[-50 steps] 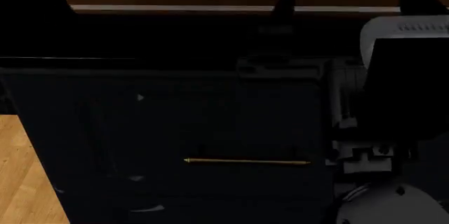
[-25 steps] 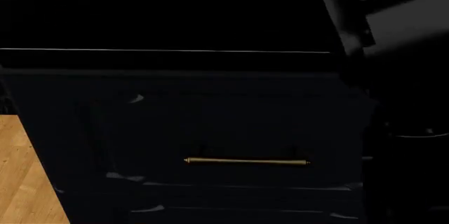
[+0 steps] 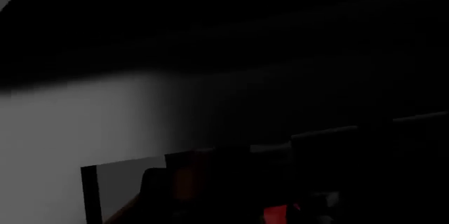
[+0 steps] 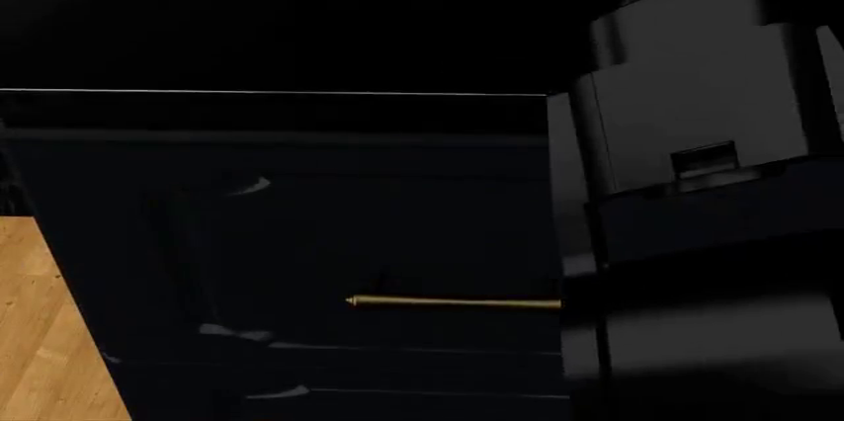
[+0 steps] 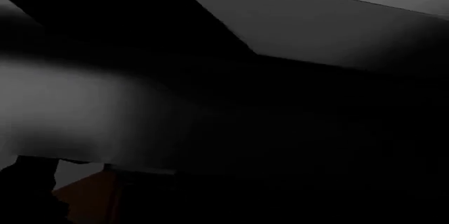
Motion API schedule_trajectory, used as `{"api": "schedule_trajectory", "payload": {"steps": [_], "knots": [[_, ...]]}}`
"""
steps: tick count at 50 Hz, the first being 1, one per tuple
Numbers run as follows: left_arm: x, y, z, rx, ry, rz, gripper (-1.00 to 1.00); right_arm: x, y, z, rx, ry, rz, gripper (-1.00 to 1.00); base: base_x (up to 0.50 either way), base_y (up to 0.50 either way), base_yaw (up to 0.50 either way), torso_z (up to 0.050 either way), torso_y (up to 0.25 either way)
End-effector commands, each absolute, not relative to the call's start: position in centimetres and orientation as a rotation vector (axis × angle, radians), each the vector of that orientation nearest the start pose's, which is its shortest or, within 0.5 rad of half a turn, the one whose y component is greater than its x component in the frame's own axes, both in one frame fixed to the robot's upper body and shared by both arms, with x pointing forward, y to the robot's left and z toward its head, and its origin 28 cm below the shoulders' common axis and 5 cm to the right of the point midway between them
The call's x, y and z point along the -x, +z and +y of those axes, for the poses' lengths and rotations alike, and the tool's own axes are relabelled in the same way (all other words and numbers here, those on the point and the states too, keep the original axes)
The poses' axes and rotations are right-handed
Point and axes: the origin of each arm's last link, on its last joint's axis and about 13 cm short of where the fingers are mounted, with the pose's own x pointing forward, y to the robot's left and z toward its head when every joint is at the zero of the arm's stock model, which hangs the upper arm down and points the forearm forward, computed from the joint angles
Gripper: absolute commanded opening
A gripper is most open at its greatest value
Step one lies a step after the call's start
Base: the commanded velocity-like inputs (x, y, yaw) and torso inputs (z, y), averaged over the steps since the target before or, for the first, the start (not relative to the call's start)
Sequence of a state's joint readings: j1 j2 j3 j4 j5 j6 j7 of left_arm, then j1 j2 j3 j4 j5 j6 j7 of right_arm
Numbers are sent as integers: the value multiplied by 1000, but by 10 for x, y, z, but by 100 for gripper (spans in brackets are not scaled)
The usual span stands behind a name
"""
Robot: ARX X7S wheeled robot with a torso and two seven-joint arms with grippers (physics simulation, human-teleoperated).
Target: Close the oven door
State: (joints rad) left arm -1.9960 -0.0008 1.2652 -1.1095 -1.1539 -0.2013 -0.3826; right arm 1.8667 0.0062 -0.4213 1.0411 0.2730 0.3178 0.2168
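Note:
Almost everything is dark. The head view shows a dark front panel [image 4: 330, 233] with a brass bar handle [image 4: 456, 302] low in the middle. A thin light edge [image 4: 264, 93] runs across above the panel. I cannot tell whether this panel is the oven door. My right arm [image 4: 686, 194] fills the right side of that view and covers the handle's right end. Its jaws do not show there. The right wrist view is black around the jaws. In the left wrist view only a small red patch [image 3: 279, 214] shows near the jaws. My left arm is out of the head view.
A wooden floor [image 4: 46, 342] shows at the lower left of the head view. A grey surface [image 3: 77, 129] fades into shadow in the left wrist view. The right wrist view has a grey slanted surface [image 5: 316, 19] and an orange-brown patch [image 5: 88, 197].
The head view stayed still between the two earlier frames, and the wood and white strip at the top went dark. My right arm has since swung in and now covers the right third of the view.

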Motion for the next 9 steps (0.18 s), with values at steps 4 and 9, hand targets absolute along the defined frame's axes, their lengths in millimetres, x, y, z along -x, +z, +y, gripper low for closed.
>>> {"api": "schedule_trajectory", "payload": {"steps": [4, 9], "knots": [[-410, 420, 169, -113, 112, -235, 100, -416, 415, -95, 279, -154, -245, 100, 76, 0, 2, 16, -16], [-409, 424, 168, -97, 86, -261, 100, -416, 416, -97, 239, -145, -262, 100, 72, -2, 2, 15, -16]]}}
